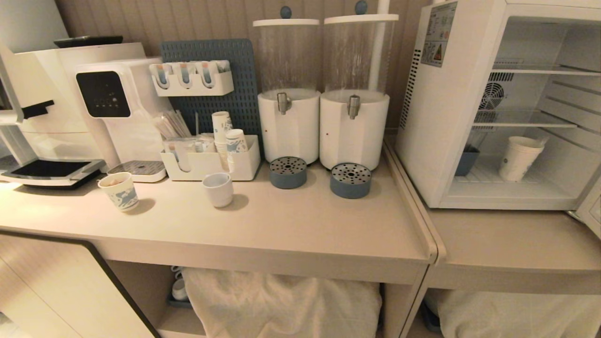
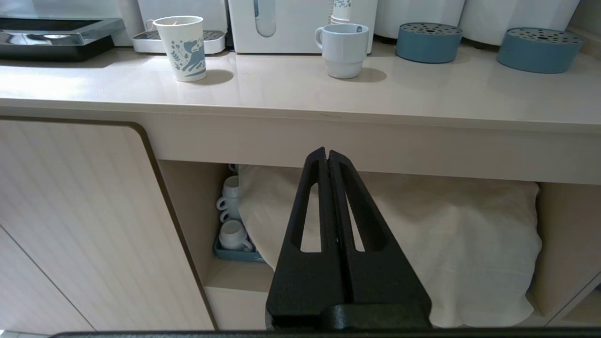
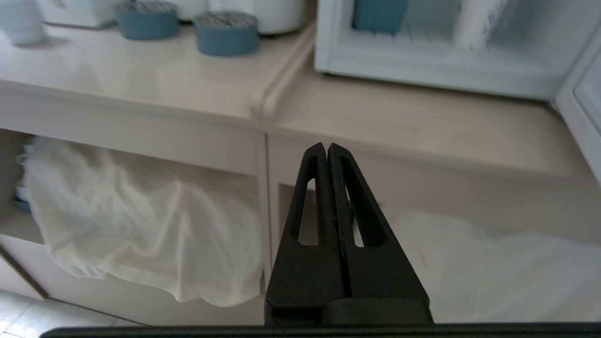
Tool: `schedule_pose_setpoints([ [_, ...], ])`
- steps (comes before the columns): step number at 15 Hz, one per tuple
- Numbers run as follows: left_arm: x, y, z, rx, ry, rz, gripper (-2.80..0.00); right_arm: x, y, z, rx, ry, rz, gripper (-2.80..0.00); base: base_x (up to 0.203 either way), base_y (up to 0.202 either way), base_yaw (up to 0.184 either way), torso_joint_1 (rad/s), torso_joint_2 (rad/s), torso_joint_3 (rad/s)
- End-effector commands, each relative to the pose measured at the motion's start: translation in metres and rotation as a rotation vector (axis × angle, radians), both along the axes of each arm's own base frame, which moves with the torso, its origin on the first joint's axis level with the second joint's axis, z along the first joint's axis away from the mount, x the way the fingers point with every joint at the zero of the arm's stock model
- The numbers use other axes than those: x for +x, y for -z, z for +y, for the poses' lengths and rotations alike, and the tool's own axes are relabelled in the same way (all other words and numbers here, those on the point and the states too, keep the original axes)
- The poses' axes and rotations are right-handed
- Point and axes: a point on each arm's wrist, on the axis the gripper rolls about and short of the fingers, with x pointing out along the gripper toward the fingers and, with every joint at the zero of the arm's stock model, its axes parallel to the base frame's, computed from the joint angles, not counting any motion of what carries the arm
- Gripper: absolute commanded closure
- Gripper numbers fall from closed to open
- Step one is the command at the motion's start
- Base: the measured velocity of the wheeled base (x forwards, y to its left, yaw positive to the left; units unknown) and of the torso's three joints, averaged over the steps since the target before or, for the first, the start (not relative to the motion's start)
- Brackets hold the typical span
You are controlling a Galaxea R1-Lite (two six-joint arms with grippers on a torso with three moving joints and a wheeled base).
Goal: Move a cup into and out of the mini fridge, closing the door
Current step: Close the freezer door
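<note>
The tall white paper cup (image 1: 519,158) stands upright on the floor of the open mini fridge (image 1: 439,117), right of a small blue box (image 1: 466,162). The door (image 1: 590,206) hangs swung open at the far right, only its pale frame edge showing; the door (image 3: 582,101) edge also shows in the right wrist view. Neither arm shows in the head view. My left gripper (image 2: 327,152) is shut and empty, low in front of the counter's front edge. My right gripper (image 3: 326,147) is shut and empty, below the counter edge in front of the mini fridge (image 3: 422,65).
On the counter (image 1: 291,220) stand a blue-patterned paper cup (image 1: 119,191), a squat white mug (image 1: 218,189), two drink dispensers (image 1: 288,124) with blue drip cups, an organiser tray (image 1: 206,164) and a coffee machine (image 1: 112,108). White cloth (image 1: 281,300) fills the shelf underneath.
</note>
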Motion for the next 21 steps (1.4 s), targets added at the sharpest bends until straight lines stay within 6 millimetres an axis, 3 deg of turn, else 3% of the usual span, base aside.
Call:
schedule_pose_setpoints([
  [1, 0.0015, 0.0049, 0.0, 0.0, 0.0, 0.019, 0.0, 0.0015, 0.0054, -0.0003, -0.003, 0.015, 0.023, 0.0, 0.0, 0.0, 0.0, 0.0, 0.0, 0.0],
  [8, 0.0014, 0.0046, 0.0, 0.0, 0.0, 0.018, 0.0, 0.0031, 0.0085, -0.0018, -0.04, 0.077, 0.02, 0.0, 0.0, 0.0, 0.0, 0.0, 0.0, 0.0],
  [21, 0.0014, 0.0046, 0.0, 0.001, 0.0, 0.018, 0.0, 0.006, 0.0142, -0.0023, 0.058, 0.105, 0.025, 0.0, 0.0, 0.0, 0.0, 0.0, 0.0, 0.0],
])
